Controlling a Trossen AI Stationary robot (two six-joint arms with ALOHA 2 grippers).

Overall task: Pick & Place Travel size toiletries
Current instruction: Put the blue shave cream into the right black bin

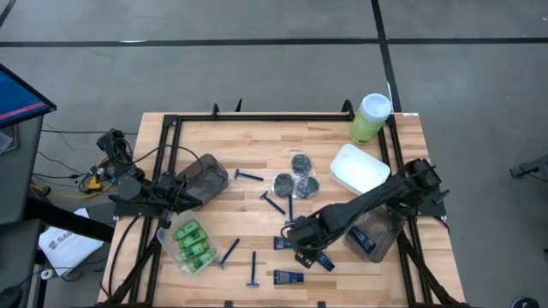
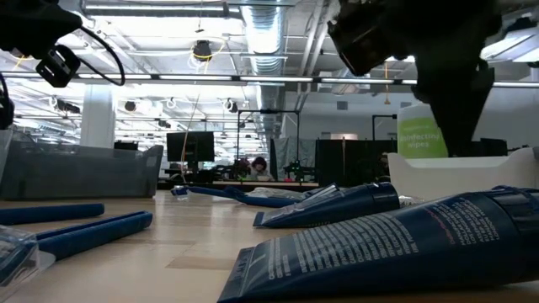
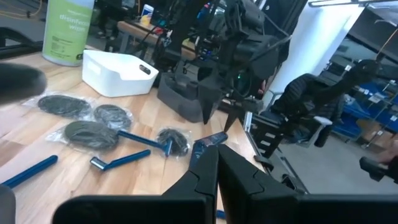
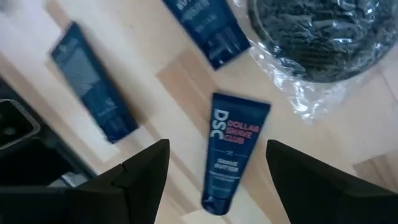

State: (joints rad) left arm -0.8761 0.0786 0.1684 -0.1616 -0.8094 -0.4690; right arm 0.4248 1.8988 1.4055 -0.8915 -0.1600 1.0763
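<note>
Meanwhile, right end effector (image 4: 217,171) gapes above a dark-blue tube (image 4: 231,149); left one (image 3: 217,168) closed.

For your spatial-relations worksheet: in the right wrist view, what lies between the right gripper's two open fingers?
A small dark-blue tube printed "Dollar Shave Club" lies flat on the wooden table, centred between the right gripper's open fingers. The right wrist view shows this.

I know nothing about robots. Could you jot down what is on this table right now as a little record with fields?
Right gripper: open, hanging over a small dark-blue tube lying flat on the wooden table
Left gripper: shut, holding nothing, waiting beside a smoky plastic tub
Green mini bottles: packed together near the left arm
Blue-handled razors: scattered about the middle
Dark round flat pads in clear wrap: clustered beside a white plastic tub
</note>
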